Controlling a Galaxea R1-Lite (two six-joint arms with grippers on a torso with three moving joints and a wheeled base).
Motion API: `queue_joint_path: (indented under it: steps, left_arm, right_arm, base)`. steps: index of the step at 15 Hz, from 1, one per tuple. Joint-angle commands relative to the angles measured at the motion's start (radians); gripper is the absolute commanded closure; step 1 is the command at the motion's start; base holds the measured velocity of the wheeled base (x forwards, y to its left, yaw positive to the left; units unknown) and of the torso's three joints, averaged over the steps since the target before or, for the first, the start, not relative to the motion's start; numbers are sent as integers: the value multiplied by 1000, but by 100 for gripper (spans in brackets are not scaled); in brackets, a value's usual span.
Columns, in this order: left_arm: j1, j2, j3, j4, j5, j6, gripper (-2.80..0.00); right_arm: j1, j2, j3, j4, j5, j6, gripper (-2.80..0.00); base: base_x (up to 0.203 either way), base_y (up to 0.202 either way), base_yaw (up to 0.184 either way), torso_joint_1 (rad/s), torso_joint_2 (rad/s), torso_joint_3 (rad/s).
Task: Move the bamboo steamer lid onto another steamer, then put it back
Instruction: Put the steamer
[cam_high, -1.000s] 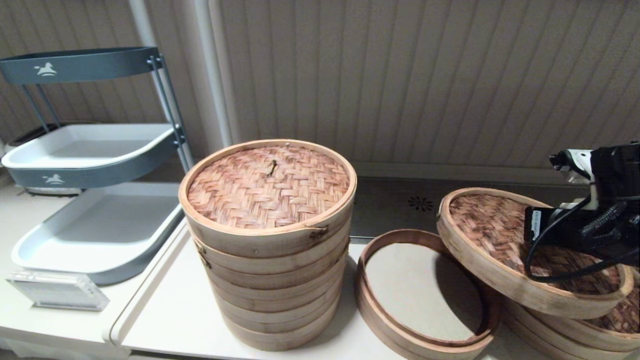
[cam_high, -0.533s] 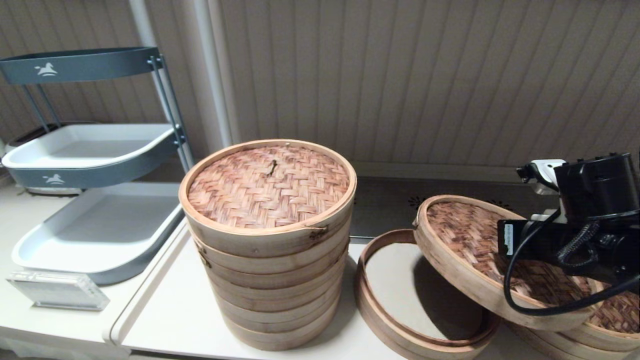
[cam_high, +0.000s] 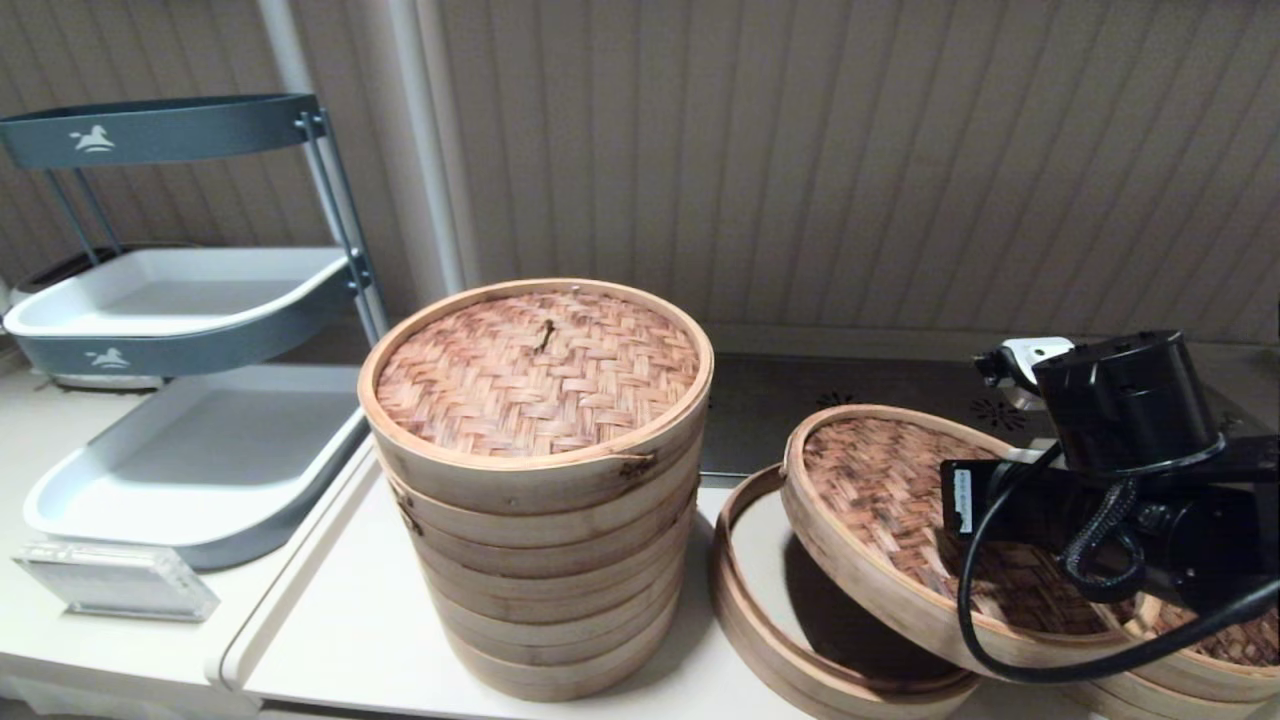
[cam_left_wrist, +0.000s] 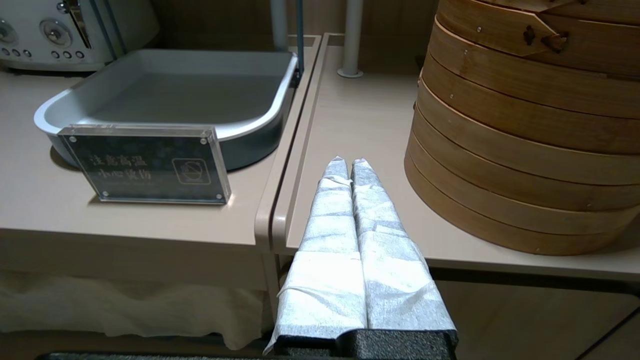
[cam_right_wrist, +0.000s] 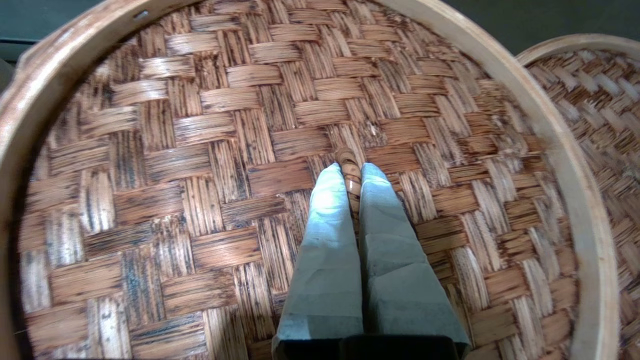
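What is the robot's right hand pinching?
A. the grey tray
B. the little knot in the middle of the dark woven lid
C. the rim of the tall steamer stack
B: in the right wrist view the right hand is closed on the knot at the centre of the bamboo steamer lid.

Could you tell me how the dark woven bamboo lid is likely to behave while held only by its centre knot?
Probably stiff: the dark woven bamboo lid keeps its shape. Likely light, since the right gripper lifts it by the knot alone. It hangs tilted, so it may swing.
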Motion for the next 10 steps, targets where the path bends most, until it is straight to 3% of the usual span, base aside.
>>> queue_joint_path:
  steps: [1, 10]
  left_arm:
    - [0, -2, 25, -1, -1, 0, 0]
    - [0, -2, 25, -1, -1, 0, 0]
  right_arm:
    - [30, 36, -4, -4, -6, 8, 0]
    - [59, 134, -8, -62, -46, 32, 0]
  base:
    - [0, 0, 0, 0, 0, 0]
    - [0, 0, 0, 0, 0, 0]
